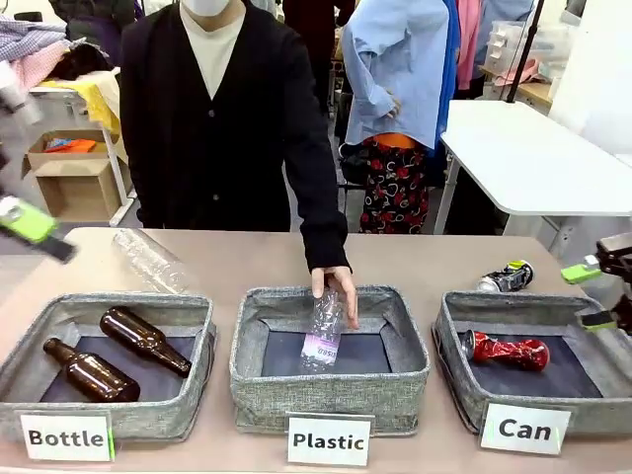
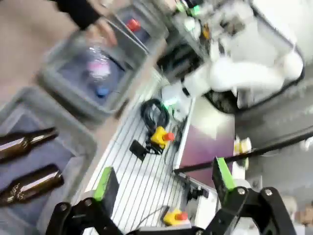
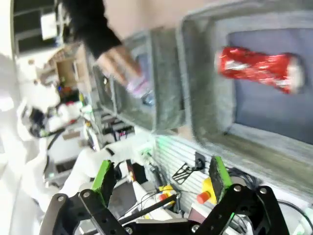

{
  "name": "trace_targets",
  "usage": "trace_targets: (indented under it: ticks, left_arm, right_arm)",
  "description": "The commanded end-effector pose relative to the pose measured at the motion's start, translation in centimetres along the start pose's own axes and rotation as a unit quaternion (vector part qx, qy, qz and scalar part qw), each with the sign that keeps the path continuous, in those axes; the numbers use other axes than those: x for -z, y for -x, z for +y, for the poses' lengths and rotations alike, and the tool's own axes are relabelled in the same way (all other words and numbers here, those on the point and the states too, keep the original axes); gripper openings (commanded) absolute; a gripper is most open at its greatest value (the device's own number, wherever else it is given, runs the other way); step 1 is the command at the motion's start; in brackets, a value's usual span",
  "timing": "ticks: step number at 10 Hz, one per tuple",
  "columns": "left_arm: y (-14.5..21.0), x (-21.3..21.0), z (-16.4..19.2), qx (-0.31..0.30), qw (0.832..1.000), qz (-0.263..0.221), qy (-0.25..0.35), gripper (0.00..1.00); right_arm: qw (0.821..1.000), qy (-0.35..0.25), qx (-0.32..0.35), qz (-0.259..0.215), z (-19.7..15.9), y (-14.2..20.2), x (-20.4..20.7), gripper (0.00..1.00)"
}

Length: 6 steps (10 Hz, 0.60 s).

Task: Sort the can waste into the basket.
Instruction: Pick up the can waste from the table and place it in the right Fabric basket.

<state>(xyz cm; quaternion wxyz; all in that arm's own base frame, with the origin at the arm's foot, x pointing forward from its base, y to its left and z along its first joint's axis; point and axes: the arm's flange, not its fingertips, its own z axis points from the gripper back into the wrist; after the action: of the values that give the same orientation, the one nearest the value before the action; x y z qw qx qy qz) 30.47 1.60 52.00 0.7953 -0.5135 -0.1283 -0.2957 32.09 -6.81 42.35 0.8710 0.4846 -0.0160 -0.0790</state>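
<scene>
A shiny red crushed can (image 1: 506, 351) (image 3: 257, 66) lies on the dark floor of the grey basket (image 1: 449, 331) (image 3: 203, 107) labelled "Can" at the front right. A black and silver crushed can (image 1: 507, 276) lies on the table just behind that basket. My right gripper (image 1: 590, 294) (image 3: 161, 175) hangs open and empty over the basket's right end, near the picture's edge. My left gripper (image 1: 35, 229) (image 2: 164, 178) is open and empty at the far left, above the table's corner. In the left wrist view the red can (image 2: 133, 24) shows small and far off.
A person's hand (image 1: 336, 284) lowers a clear plastic bottle (image 1: 322, 334) into the middle "Plastic" bin (image 1: 247, 346). The left "Bottle" bin (image 1: 39, 331) holds two brown glass bottles (image 1: 143, 339). Another clear bottle (image 1: 148, 259) lies on the table behind it.
</scene>
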Motion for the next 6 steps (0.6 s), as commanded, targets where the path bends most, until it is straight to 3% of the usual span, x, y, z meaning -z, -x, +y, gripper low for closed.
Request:
trace_targets:
  ticks: [1,2,3,4,5,6]
  left_arm:
    - [2.3,-6.2,3.4,-0.060,0.978,-0.198,0.020,1.00]
    - [3.9,-8.8,5.7,-0.086,0.958,-0.270,0.039,1.00]
    - [4.7,-10.4,7.8,-0.112,0.944,-0.305,0.061,1.00]
    - [4.8,-11.2,9.4,-0.126,0.935,-0.321,0.081,1.00]
    - [4.7,-11.6,10.9,-0.153,0.923,-0.343,0.085,1.00]
    - [4.7,-11.6,11.9,-0.154,0.923,-0.338,0.103,1.00]
  right_arm:
    - [0.998,-0.033,-0.028,0.051,2.2,0.7,0.9,1.00]
    - [0.997,-0.039,-0.041,0.059,2.7,0.4,1.2,1.00]
    - [0.995,-0.051,-0.037,0.072,3.1,0.1,1.5,1.00]
    - [0.995,-0.064,-0.026,0.078,3.0,-0.4,1.5,1.00]
    - [0.990,-0.105,-0.010,0.092,2.6,-0.7,1.0,1.00]
    - [0.982,-0.167,0.006,0.090,2.1,-0.9,0.1,1.00]
